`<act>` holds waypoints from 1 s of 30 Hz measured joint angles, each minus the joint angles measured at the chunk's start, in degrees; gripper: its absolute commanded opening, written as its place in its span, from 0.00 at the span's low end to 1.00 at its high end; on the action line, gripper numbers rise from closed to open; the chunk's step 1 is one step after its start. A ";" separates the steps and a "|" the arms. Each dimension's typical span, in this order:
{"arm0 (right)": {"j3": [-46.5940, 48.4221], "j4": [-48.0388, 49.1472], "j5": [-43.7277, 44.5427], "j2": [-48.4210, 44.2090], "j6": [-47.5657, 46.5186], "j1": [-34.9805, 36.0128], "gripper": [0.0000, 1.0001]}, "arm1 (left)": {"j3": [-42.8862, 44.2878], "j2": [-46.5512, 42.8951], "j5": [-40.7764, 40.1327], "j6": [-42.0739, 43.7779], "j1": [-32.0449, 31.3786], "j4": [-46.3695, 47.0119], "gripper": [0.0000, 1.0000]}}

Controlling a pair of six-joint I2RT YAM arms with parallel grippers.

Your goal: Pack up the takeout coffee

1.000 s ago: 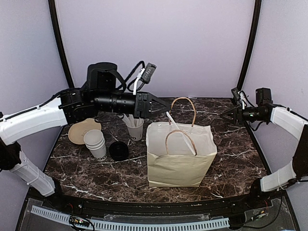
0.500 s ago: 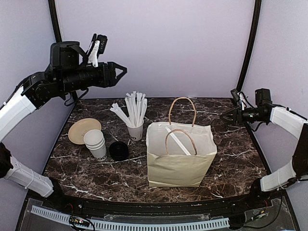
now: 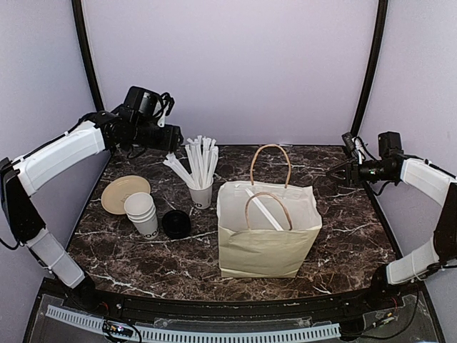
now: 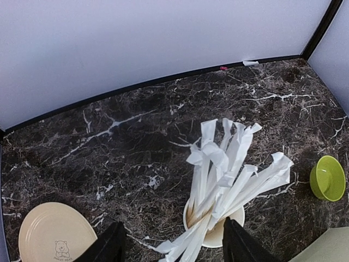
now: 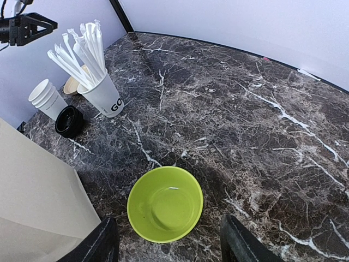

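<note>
No white cup with a black lid on it shows in any view. A paper bag (image 3: 268,243) with handles stands open at the table's middle, and a wrapped straw (image 3: 264,211) leans inside it. My left gripper (image 3: 175,136) hangs open and empty above the back left, over the white cup of straws (image 4: 218,229). My right gripper (image 3: 335,171) is open and empty at the back right, above a green bowl (image 5: 164,203). The bag's inside is mostly hidden.
A stack of lidless white cups (image 3: 143,213), loose black lids (image 3: 176,224) and a beige plate (image 3: 121,193) sit at the left. The straw cup (image 3: 201,193) stands left of the bag. The green bowl (image 4: 327,178) lies behind the bag.
My left arm has drawn back from over the bag, swung up and left, then come down at the back left. The straw stays in the bag. The right arm has not moved.
</note>
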 measured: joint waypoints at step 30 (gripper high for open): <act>0.46 -1.66 0.00 2.93 -2.14 0.00 0.63 | -1.88 1.86 17.92 -1.75 3.41 7.45 0.44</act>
